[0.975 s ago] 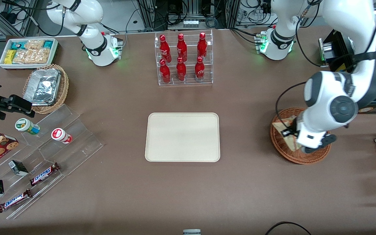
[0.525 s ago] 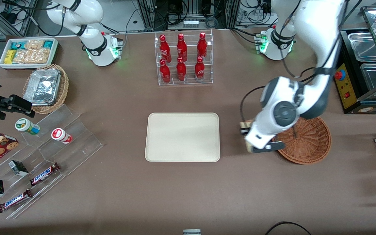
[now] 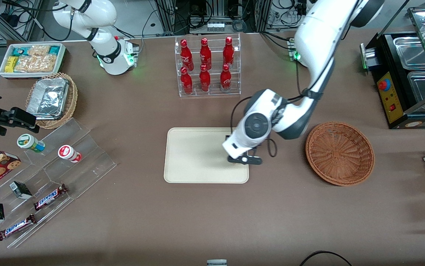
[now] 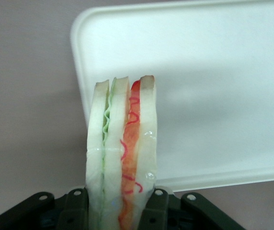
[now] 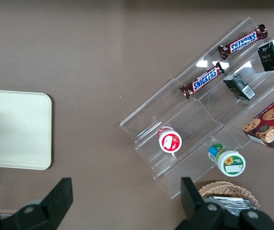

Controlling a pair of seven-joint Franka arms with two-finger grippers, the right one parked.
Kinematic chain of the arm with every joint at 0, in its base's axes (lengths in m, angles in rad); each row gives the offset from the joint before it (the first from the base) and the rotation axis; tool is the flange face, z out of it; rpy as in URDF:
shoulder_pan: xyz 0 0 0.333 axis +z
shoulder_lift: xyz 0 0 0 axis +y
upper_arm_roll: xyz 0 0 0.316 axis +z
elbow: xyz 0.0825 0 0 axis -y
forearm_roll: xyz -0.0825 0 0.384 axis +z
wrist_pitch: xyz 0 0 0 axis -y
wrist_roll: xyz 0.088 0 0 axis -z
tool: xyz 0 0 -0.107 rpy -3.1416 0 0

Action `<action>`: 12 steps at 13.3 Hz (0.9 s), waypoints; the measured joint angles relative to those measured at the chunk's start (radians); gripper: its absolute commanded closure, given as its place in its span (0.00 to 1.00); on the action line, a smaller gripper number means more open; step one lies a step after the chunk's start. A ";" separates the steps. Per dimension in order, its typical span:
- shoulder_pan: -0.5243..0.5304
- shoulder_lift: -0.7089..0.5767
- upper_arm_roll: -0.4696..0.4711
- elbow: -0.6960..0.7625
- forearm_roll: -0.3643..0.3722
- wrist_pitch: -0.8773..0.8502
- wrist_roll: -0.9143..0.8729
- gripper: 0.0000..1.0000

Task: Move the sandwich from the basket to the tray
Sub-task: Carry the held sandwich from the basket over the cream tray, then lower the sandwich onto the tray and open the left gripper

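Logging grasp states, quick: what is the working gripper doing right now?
Left gripper: shut on the sandwich, held above the edge of the tray nearest the basket.

Tray [image 3: 197, 159]: middle of the table, nearer the front camera than the bottle rack [image 3: 208, 66].
Basket [image 3: 339, 153]: on the table beside the tray, toward the working arm's end, apart from it.
Gripper [image 3: 242, 159]: above the tray's edge that faces the basket.
Sandwich [image 4: 122, 158]: upright between the gripper's fingers [image 4: 74, 211], over the tray's rim and the table just beside it.
Stepped display stand [image 3: 55, 177]: toward the parked arm's end, well apart from the tray.
Foil-container basket [image 3: 51, 99]: farther from the front camera than the stand.
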 measured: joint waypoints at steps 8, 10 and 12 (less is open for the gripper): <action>-0.043 0.205 0.005 0.183 0.052 0.028 -0.084 0.60; -0.045 0.212 0.005 0.184 0.072 0.028 -0.088 0.43; -0.046 0.217 0.005 0.184 0.079 0.029 -0.090 0.22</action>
